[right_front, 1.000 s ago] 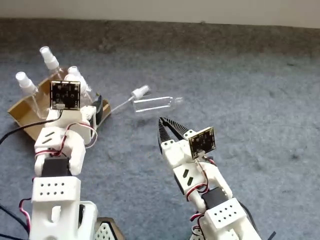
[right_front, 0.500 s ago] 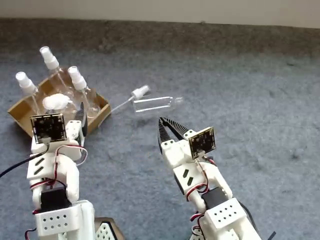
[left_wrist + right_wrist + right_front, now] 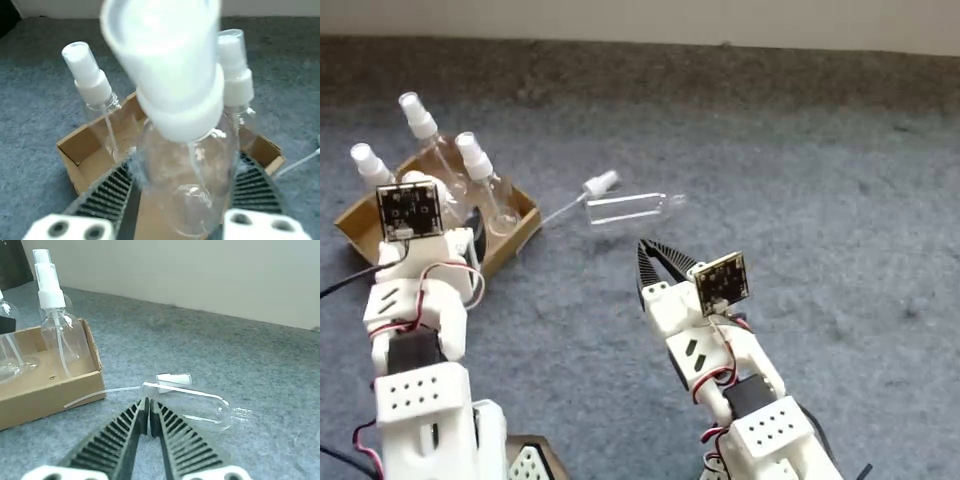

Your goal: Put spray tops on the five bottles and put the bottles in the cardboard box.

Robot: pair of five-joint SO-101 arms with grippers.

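My left gripper (image 3: pixel 182 200) is shut on a clear bottle (image 3: pixel 187 170) with a white spray top (image 3: pixel 165 65), held upright over the cardboard box (image 3: pixel 510 240). Three capped bottles stand in the box, two of them at the back (image 3: pixel 423 125) and at the left (image 3: pixel 368 165), and the third (image 3: pixel 480 165) on its right side. An open bottle (image 3: pixel 625 208) lies on the carpet right of the box, a loose spray top (image 3: pixel 600 185) with its tube beside it. My right gripper (image 3: pixel 645 252) is shut and empty, just short of the lying bottle (image 3: pixel 200 406).
Grey carpet (image 3: pixel 820 200) covers the table, with open room to the right. A pale wall (image 3: pixel 200 270) runs along the far edge. The left arm's body (image 3: pixel 415 300) stands in front of the box.
The left arm drew back from the box's right side, then came forward over the box's left part with the bottle in its gripper. The right arm has not moved.
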